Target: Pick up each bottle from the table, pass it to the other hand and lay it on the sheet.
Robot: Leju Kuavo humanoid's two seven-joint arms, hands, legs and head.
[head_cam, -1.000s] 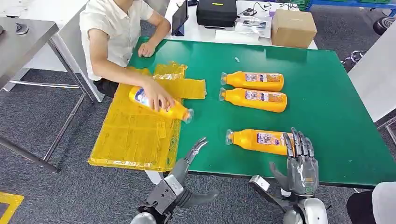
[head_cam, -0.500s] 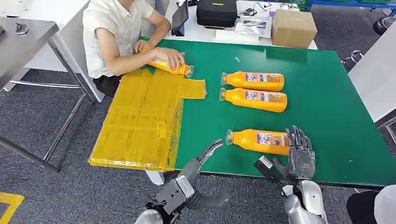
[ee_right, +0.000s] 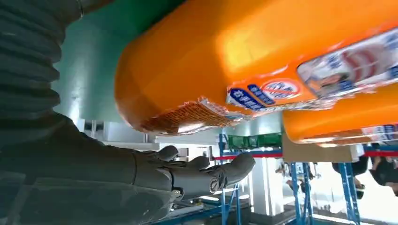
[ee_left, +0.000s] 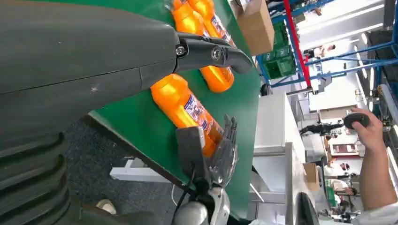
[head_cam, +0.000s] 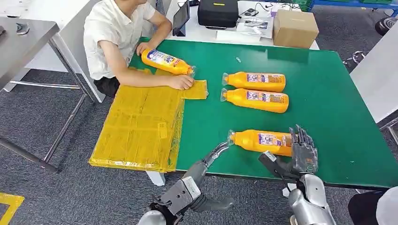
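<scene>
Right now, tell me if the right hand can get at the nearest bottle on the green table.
Probably yes. The right hand is open at the base end of the nearest bottle, fingers apart, and nothing lies between them. The other two bottles lie farther back, out of the way.

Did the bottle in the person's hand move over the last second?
Yes. The bottle near the person went from the yellow sheet up onto the bare green table at its far edge, beyond the sheet; the person's hand now rests on the sheet.
</scene>
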